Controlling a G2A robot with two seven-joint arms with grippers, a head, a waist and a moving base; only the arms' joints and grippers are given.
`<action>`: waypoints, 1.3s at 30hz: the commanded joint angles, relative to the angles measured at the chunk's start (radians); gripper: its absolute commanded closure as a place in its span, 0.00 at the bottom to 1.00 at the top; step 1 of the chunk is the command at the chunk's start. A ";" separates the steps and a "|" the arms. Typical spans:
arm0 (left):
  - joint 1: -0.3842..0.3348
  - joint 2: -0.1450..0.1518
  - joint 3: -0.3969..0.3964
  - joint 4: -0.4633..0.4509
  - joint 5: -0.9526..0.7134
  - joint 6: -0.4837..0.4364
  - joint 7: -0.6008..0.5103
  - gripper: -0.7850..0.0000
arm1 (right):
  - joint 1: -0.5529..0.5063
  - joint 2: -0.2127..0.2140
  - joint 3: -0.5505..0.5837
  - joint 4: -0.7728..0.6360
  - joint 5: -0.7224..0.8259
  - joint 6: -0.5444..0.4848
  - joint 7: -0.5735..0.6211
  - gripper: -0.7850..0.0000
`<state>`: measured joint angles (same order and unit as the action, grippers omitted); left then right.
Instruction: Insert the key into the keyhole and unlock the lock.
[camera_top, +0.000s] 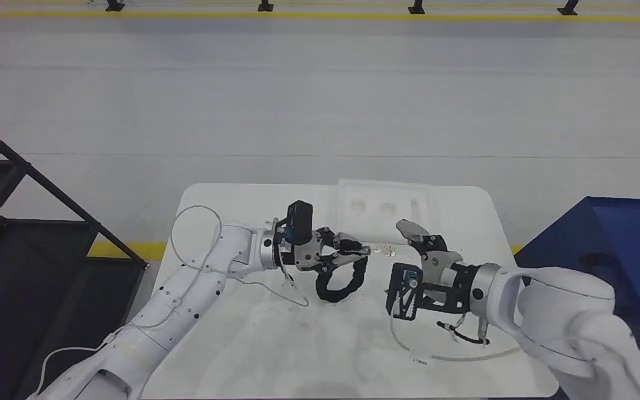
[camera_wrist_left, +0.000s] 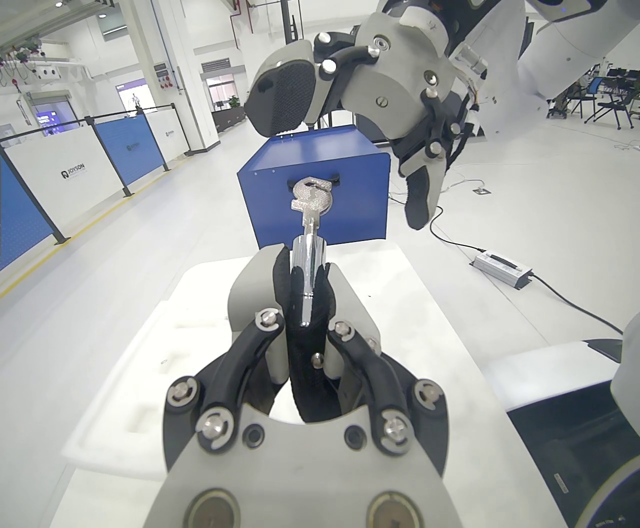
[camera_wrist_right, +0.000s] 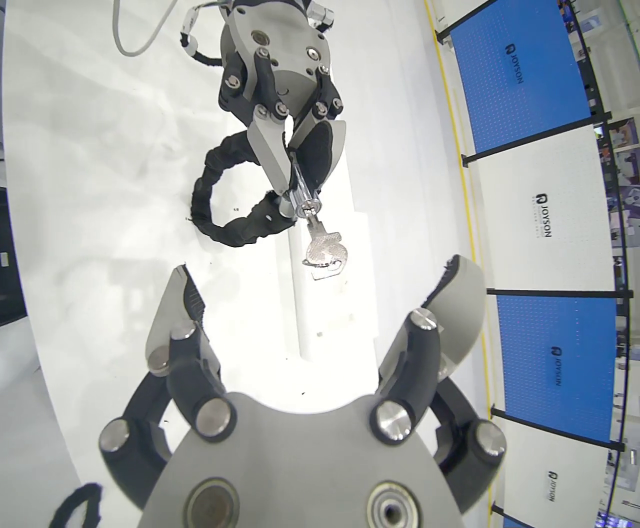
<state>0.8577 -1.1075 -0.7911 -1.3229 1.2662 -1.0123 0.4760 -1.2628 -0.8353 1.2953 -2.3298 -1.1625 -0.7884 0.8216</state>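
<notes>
**Mia:** What did the top view show?

**Ben:** The left gripper (camera_top: 345, 247) was shut tight on the shiny lock (camera_top: 368, 249), up above the white bench (camera_top: 250, 340). The key (camera_top: 385, 251) stuck out of the end of the lock. The black cable (camera_top: 340, 283) hung down in a loop under it. The right gripper (camera_top: 405, 265) was just beside the key, with its fingers wide apart. A white tray (camera_top: 380, 200) lay at the far side of the bench.

**Mia:** And the left wrist view?

**Ben:** The lock (camera_wrist_left: 307, 280) sat between the two black pads of the left gripper (camera_wrist_left: 302, 270). The key (camera_wrist_left: 312, 197) was in the keyhole, with its round head pointing away. The right gripper (camera_wrist_left: 350, 155) was near the key, open wide and not touching it. A blue box (camera_wrist_left: 280, 200) stood on the floor behind the bench.

**Mia:** And the right wrist view?

**Ben:** The right gripper (camera_wrist_right: 322, 280) was open, with nothing in it. The key (camera_wrist_right: 325, 250) was close in front of it, its thin part inside the lock (camera_wrist_right: 302, 197). The cable (camera_wrist_right: 220, 230) curled beside the lock.
</notes>
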 joint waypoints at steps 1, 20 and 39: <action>-0.004 0.005 0.013 0.001 -0.009 0.000 -0.001 1.00 | -0.010 0.000 -0.010 -0.015 -0.082 -0.005 -0.031 0.69; -0.053 0.032 0.099 0.015 -0.067 0.000 0.009 1.00 | -0.035 -0.009 -0.095 -0.020 -0.370 0.032 -0.156 1.00; -0.066 0.036 0.112 0.016 -0.044 0.000 0.048 1.00 | -0.086 -0.014 -0.006 -0.020 0.088 0.148 0.022 1.00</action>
<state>0.7913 -1.0711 -0.6779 -1.3070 1.2165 -1.0123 0.5198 -1.3481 -0.8486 1.2847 -2.3498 -1.1494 -0.6623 0.8104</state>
